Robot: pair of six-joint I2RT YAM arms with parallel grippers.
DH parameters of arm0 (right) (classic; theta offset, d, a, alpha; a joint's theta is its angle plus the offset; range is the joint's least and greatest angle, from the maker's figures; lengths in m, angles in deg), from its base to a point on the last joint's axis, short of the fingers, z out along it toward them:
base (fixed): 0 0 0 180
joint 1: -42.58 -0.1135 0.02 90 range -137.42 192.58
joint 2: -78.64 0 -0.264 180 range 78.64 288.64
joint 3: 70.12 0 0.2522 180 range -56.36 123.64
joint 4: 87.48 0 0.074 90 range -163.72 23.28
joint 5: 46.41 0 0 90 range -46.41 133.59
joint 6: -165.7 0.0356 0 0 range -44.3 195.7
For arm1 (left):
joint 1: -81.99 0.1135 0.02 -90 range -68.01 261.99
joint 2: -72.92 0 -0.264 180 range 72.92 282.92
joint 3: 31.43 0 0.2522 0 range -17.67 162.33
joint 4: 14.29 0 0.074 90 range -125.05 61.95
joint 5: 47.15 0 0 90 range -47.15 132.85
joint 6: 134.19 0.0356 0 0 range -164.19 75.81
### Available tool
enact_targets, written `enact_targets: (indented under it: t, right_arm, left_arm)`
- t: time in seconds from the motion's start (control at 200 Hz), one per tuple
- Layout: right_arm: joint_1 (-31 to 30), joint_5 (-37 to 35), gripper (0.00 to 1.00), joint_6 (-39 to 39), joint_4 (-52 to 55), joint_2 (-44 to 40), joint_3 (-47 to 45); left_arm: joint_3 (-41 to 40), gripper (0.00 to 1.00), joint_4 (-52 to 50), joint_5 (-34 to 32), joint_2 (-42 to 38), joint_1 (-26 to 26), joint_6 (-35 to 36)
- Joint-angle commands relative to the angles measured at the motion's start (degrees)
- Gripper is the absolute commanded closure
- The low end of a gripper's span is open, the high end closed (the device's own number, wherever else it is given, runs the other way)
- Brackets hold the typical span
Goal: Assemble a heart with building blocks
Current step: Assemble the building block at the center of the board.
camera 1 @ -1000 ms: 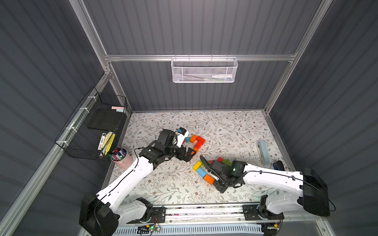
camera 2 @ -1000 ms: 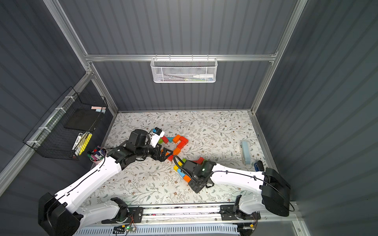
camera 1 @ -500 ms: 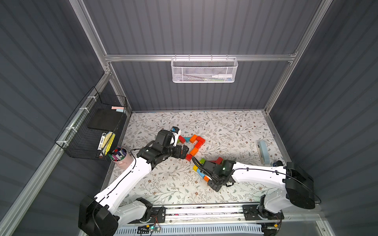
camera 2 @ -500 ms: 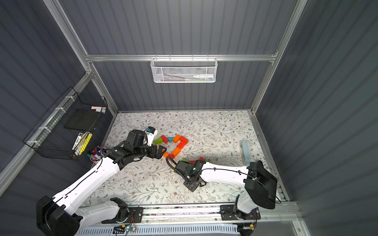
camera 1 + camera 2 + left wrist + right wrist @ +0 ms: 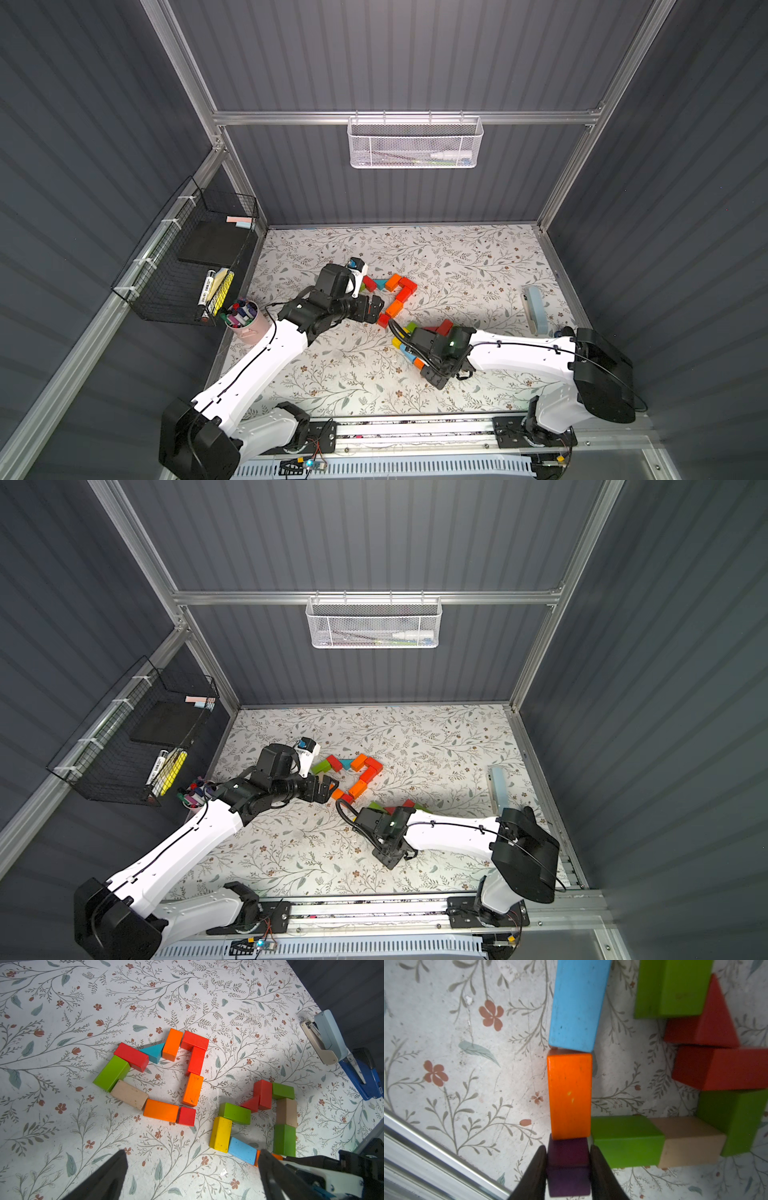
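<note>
R grip [image 5: 568,1148] clamped on purple cube [image 5: 568,1167]; cube touches end of orange brick [image 5: 570,1095], just beside green brick [image 5: 627,1140] | vs 1 s ago: R arm sits further left; L grip [image 5: 192,1153] is backed off a bit, jaws apart, empty | judge: cube at its slot in block loop [image 5: 221,1134], release next

Dark grey ribbed wall panels [image 5: 415,54] close in three sides, held by a bare aluminium frame [image 5: 291,117]. A white mesh basket [image 5: 415,143] hangs from the back crossbar, a black wire basket [image 5: 187,266] from the left wall. The tabletop [image 5: 457,257] wears a pale floral print (leafy twigs, small reddish flowers), with brighter patches toward its front edge.
</note>
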Motion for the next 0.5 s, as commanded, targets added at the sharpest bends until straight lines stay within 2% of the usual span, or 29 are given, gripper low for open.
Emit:
enact_targets:
  t: [0.0, 0.495]
  right_arm:
    - [-0.3, -1.0, 0.68, -1.0, 0.5, 0.0, -0.6]
    - [-0.3, -1.1, 0.63, -1.0, 0.2, 0.3, -0.8]
  left_arm:
    - [0.4, 0.01, -0.2, 1.0, -1.3, 0.3, -0.4]
    - [0.3, 0.01, 0.1, 1.7, -1.4, 0.4, -0.5]
